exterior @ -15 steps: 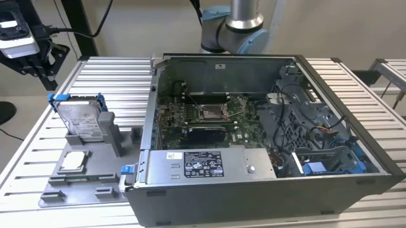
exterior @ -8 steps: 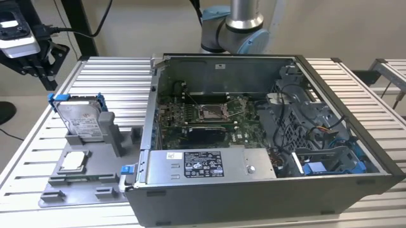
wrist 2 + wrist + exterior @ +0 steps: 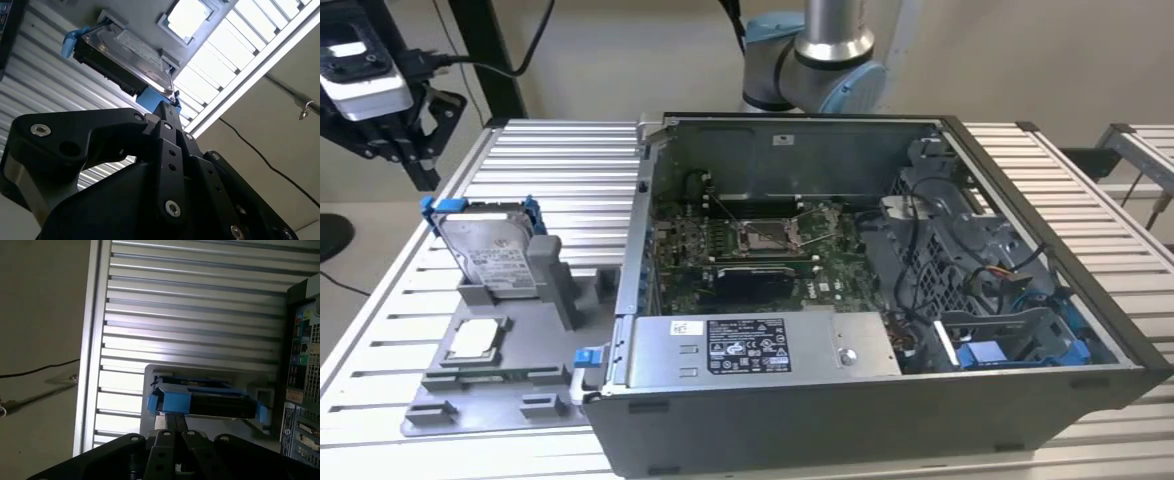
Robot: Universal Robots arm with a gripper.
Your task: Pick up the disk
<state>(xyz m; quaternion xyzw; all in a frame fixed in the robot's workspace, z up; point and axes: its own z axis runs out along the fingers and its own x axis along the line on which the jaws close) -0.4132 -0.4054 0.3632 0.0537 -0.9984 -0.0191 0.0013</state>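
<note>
Your end effector [image 3: 169, 106] has its two fingers pressed together with nothing between them, and in the second wrist view it points toward the disk [image 3: 125, 57] without touching it. You will find the disk standing on edge, framed by its blue bracket, in a grey holder [image 3: 554, 280] on the ribbed bench [image 3: 547, 150], on the exterior view's left of the open computer case [image 3: 854, 420]. Nearer on that same holder lies a small square chip [image 3: 476, 338].

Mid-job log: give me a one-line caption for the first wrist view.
Shut gripper aimed at the blue-bracketed disk standing in its grey holder on the slatted table.
</note>
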